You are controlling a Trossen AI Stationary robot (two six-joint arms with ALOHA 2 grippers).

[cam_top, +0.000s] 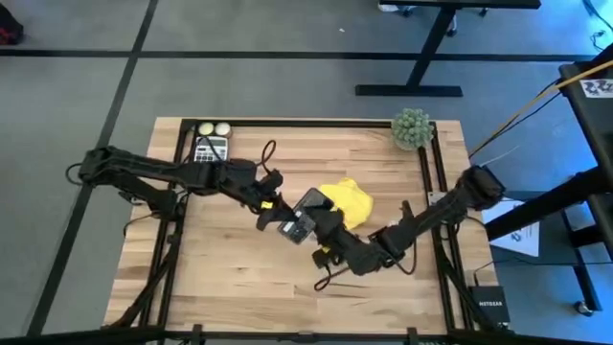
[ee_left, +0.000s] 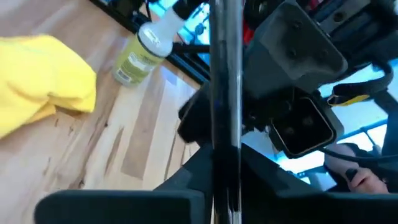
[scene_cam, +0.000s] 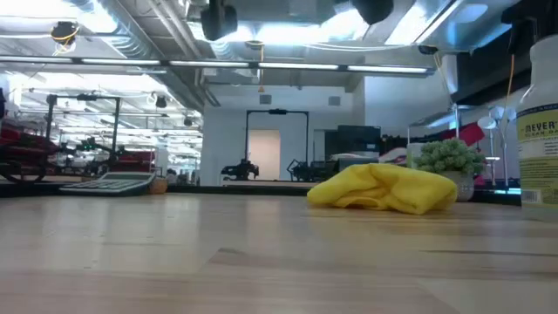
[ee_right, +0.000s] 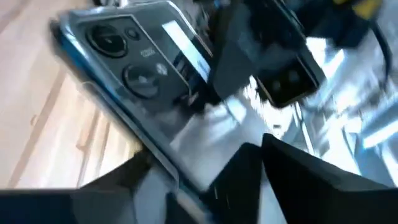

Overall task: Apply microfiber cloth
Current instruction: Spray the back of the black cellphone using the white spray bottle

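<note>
**Both arms meet at the smartphone, cloth lies beside it**

Near the counter [cam_top: 239, 278] centre, the right gripper [cam_top: 321, 233] and left gripper [cam_top: 278, 206] both clasp the black smartphone [cam_top: 305, 215], held off the wood. Just right of it, the microfiber cloth [cam_top: 350, 202] lies crumpled. Farther off sit a calculator [cam_top: 211, 149] at left and a small plant [cam_top: 412, 128] at right.

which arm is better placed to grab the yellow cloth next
Probably right: its gripper lies right beside the microfiber cloth, while the left gripper sits across the smartphone, farther away.
</note>
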